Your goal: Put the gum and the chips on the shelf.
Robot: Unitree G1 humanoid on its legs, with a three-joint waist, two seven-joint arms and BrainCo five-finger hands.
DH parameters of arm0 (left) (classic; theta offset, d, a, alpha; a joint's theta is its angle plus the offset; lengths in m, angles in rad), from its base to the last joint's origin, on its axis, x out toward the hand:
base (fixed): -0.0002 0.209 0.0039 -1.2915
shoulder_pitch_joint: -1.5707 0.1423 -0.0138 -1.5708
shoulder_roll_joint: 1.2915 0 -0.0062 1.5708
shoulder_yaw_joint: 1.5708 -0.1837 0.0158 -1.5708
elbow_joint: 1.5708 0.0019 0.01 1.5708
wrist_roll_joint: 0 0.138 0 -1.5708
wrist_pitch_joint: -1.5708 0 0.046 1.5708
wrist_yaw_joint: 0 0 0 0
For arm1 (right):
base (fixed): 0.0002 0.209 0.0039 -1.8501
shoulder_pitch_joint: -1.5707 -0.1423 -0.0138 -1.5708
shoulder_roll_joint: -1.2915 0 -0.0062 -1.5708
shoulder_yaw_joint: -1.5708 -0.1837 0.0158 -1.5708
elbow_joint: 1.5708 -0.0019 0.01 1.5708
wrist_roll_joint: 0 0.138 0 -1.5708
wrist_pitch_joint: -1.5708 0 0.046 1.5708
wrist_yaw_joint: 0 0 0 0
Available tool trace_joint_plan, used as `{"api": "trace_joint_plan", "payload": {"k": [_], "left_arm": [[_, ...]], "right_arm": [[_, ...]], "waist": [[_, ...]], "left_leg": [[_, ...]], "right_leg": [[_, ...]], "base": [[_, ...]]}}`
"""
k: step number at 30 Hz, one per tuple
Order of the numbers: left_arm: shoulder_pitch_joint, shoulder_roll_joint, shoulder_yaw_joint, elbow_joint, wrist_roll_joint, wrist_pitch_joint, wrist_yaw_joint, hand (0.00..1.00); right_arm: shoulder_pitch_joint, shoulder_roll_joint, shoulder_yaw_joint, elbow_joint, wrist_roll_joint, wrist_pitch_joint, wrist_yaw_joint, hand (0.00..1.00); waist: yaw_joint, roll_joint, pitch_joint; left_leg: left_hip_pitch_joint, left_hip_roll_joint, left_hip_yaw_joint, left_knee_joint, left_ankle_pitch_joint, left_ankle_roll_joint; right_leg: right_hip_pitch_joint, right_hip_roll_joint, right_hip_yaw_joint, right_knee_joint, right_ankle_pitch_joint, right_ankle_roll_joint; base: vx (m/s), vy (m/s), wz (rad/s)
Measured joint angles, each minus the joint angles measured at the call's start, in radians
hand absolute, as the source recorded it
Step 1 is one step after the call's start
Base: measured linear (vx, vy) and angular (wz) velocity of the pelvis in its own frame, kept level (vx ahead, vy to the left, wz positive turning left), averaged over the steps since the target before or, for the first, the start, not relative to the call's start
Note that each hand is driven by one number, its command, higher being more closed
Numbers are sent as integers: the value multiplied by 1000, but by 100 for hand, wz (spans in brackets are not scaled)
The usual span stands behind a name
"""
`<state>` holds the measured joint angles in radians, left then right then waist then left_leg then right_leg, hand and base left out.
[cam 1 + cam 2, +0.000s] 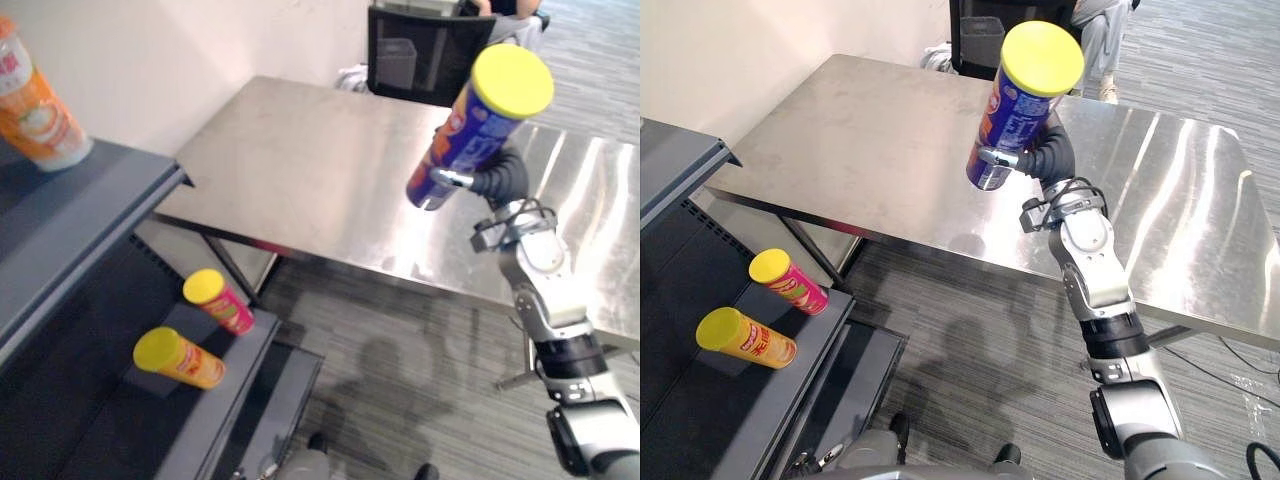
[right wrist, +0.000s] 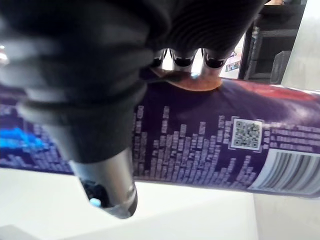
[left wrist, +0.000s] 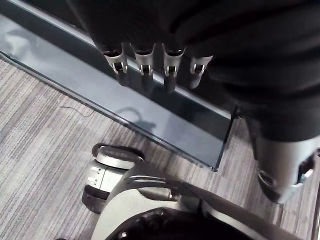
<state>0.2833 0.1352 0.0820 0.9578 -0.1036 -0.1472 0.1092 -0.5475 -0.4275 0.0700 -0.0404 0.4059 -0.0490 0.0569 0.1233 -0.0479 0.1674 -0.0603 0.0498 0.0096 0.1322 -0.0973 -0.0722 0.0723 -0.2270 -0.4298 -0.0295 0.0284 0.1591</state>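
Purple yellow-lidded cylindrical chips tube [image 1: 1012, 115] wrapped by right hand [image 1: 1032, 160] above brushed steel table [image 1: 860, 140]; left hand [image 3: 145, 60] fingers straight.

yellow-lidded purple chips can [image 1: 1015, 115], tilted lid-up, gripped in the right hand [image 1: 1040, 160] above the table [image 1: 870, 130].

The table [image 1: 870, 150] is brushed metal, smooth, with a soft sheen and blurred reflections. At twelve o'clock, the chips can [image 1: 1012, 115] has a glossy printed purple wall, a matt yellow plastic lid [image 1: 1042, 57] and a shiny metal base [image 1: 983, 180]. At eight o'clock the shelf [image 1: 740, 410] looks like dark matt board. The floor [image 1: 970, 350] is rough, ribbed grey carpet.
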Motion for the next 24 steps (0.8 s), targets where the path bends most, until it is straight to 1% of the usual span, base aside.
{"api": "trace_joint_plan", "payload": {"k": [2,4,6,8,12,17,20,23,24], "left_arm": [[8,3,4,1,0,-6,1,0],[19,5,5,1,0,-7,2,0],[28,7,6,19,0,-17,4,0],[27,7,7,30,-1,-18,4,0],[27,3,24,38,-2,-18,7,0],[40,3,33,40,-3,-18,11,0],[39,5,34,41,-3,-18,21,0],[34,5,34,40,-5,-18,31,0],[34,4,33,40,-10,-17,33,0]], "right_arm": [[31,0,-5,-28,15,1,16,100],[82,0,-17,-62,35,1,19,100],[113,0,-26,-76,52,1,19,100],[141,-1,-44,-94,75,1,20,100],[190,-1,-96,-162,76,-8,26,100],[229,-1,-104,-189,78,-11,41,100],[255,-1,-107,-189,78,-19,40,100],[292,-1,-135,-189,85,-21,36,100],[308,-1,-148,-188,85,-21,32,100]], "waist": [[-12,-6,-8],[-19,-13,-30],[-37,-15,-49],[-39,-16,-63],[-46,-19,-69],[-62,-25,-100],[-70,-27,-102],[-78,-27,-101],[-80,-26,-100]], "left_leg": [[1,1,3,-2,0,0],[-1,2,9,-7,0,0],[-1,3,15,-8,0,0],[-1,6,25,-9,0,0],[2,10,37,-9,0,0],[4,14,54,-20,1,0],[12,14,62,-24,0,0],[13,14,61,-16,-1,-1],[8,18,59,7,-14,-3]], "right_leg": [[-2,0,2,2,0,0],[-13,0,11,5,0,0],[-19,-1,18,9,0,0],[-28,0,29,14,0,-1],[-34,2,44,18,-1,-1],[-50,4,61,20,-1,-1],[-51,3,71,26,-1,-2],[-52,1,73,39,-5,-6],[-54,1,74,58,-13,-12]], "base": [[-6,13,-8],[1,14,-11],[9,13,-10],[-9,12,-13],[-16,6,-10],[11,4,-10],[12,9,-9],[0,0,0],[0,0,0]]}}
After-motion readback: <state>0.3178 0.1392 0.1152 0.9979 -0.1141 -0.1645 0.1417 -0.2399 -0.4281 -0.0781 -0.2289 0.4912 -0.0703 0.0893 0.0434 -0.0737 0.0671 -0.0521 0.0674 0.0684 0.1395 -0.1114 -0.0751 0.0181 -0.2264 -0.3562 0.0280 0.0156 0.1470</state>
